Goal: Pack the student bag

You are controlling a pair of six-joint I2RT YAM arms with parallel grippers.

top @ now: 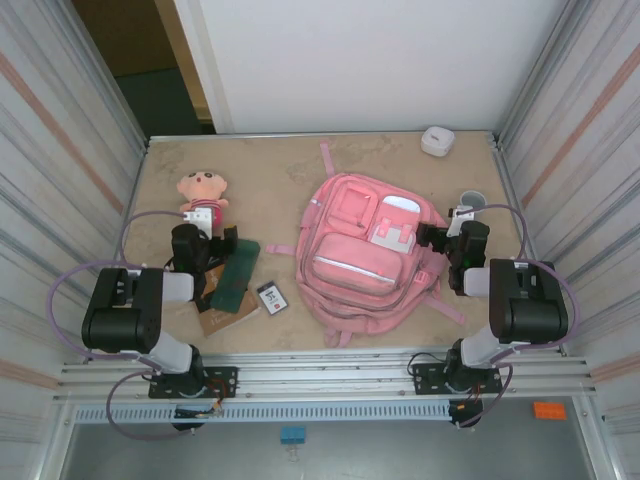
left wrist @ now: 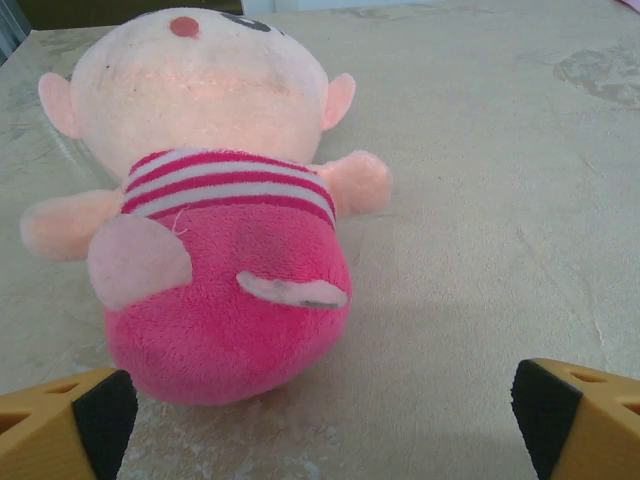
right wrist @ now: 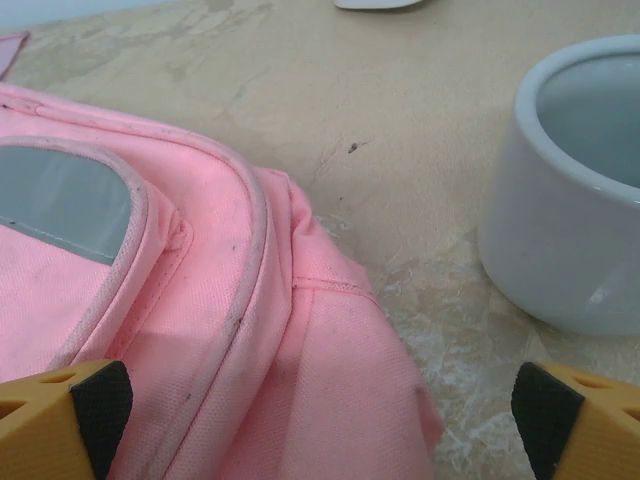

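The student bag is a large pink backpack lying flat in the middle of the table, front pockets up. Its right edge lies low between my right gripper's wide-apart fingers, which stand open. From above, that right gripper sits at the bag's right side, beside a white cup. My left gripper is open too, just short of a plush doll in a pink dress. The doll's bottom faces the left gripper, with bare table between the fingertips.
The white cup stands close to the right of the bag's edge. A green book and a brown book lie by the left arm, with a small card-like item beside them. A small white object sits at the far right.
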